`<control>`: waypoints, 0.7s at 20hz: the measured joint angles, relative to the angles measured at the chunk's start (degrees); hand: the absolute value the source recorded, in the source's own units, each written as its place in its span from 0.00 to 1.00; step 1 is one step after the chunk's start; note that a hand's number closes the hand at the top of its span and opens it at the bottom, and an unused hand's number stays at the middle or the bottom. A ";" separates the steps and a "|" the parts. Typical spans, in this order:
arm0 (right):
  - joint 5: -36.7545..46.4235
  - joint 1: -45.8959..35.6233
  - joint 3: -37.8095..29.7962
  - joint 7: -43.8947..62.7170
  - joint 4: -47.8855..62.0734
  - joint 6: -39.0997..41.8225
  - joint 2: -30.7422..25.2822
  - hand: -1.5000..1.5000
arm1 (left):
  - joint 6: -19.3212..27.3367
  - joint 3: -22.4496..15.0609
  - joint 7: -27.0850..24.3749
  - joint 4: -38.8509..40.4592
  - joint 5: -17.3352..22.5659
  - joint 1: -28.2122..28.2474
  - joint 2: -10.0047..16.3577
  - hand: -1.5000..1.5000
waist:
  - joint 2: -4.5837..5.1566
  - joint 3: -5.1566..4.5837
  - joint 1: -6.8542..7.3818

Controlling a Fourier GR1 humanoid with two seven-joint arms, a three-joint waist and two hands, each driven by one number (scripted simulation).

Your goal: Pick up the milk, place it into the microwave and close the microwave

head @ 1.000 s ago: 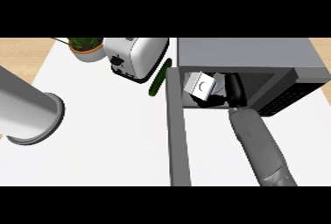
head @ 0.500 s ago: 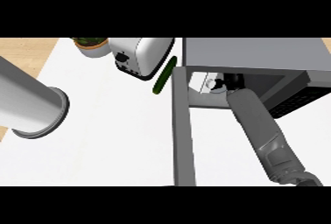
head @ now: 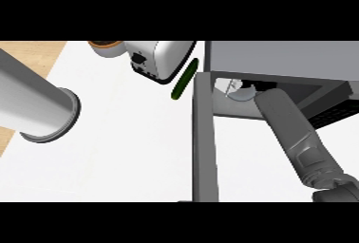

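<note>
The microwave (head: 280,59) stands at the back right with its door (head: 203,142) swung open toward me, seen edge-on as a grey bar. The white milk carton (head: 229,88) sits inside the cavity, close to the door side, partly hidden by the microwave's top. My right forearm (head: 294,128) reaches into the cavity. Only a small black part of the right hand (head: 261,86) shows, right beside the carton, and its hold on the carton is hidden. My left forearm (head: 35,107) hangs over the counter's left side, and the left hand does not show.
A white toaster (head: 157,59) stands at the back, left of the microwave. A dark green vegetable (head: 184,78) lies between the toaster and the open door. A white pot with an orange-brown rim (head: 105,45) sits at the back edge. The counter's left edge borders wooden floor (head: 24,57).
My right arm has pushed deeper into the microwave, and the milk with it, so the hand is now mostly hidden. The left forearm shows slightly further right.
</note>
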 measured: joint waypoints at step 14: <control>5.76 -2.67 1.51 9.20 11.29 -15.67 -7.07 0.00 | -0.85 -1.15 -0.90 2.71 -2.91 -2.93 1.06 0.00 | 1.30 -0.36 2.13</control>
